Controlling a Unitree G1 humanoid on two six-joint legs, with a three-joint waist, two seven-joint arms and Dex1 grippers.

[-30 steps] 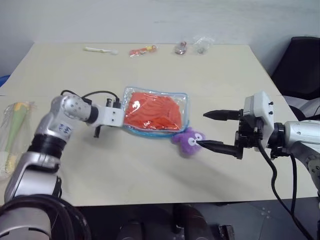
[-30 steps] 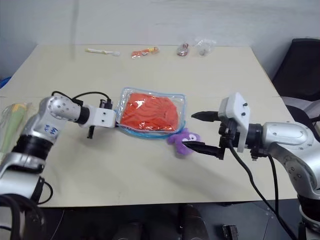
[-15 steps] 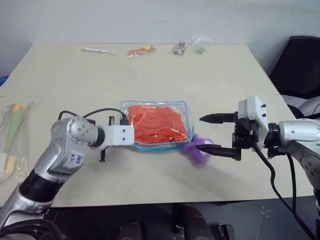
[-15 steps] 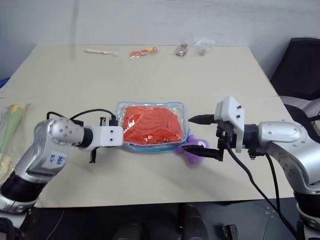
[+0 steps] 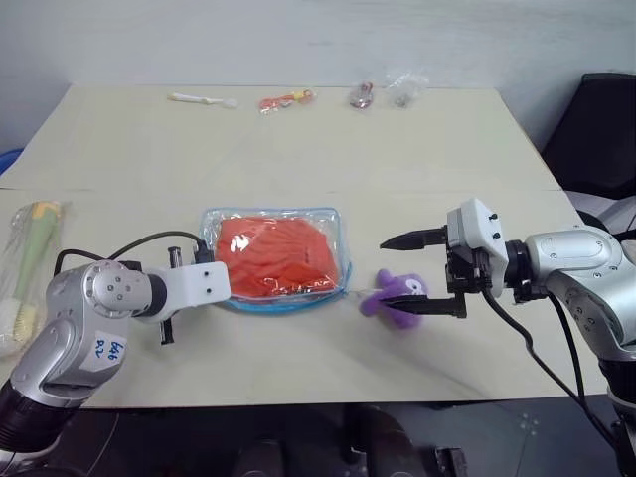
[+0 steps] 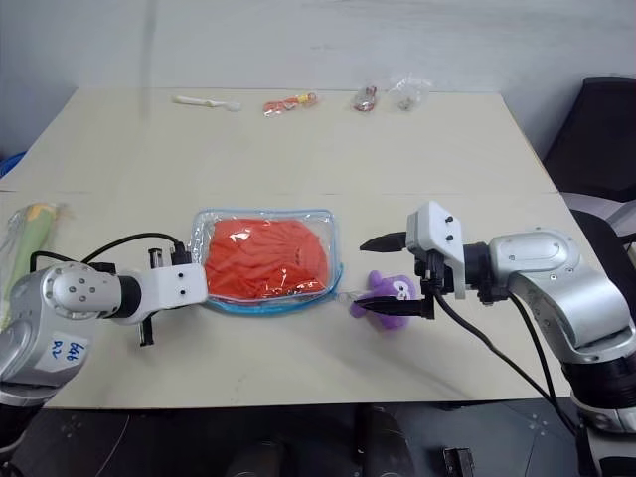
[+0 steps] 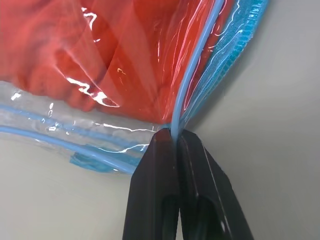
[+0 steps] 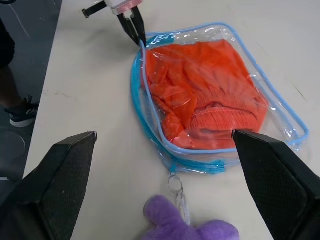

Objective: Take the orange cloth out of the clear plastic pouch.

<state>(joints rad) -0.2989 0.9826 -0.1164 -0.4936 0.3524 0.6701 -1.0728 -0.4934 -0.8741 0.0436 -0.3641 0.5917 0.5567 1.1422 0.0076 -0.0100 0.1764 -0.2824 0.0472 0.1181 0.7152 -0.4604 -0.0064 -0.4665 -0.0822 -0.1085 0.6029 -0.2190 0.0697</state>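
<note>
Setting looks like a robot test room or lab. My arms work over a plain beige table (image 5: 417, 149) set against a bare pale wall (image 5: 298, 40). Small packaged test items (image 5: 283, 99) are lined up along the table's far edge. A black office chair (image 5: 596, 129) stands off its far right corner.

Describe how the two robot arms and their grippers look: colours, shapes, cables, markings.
Both arms are rounded silver-grey metal segments with black joint rings. The left arm carries a white sticker with blue handwriting and a thin black cable looping to its white wrist block. The right arm trails a thicker black cable. The left gripper and right gripper each have two tapered black fingers.
</note>
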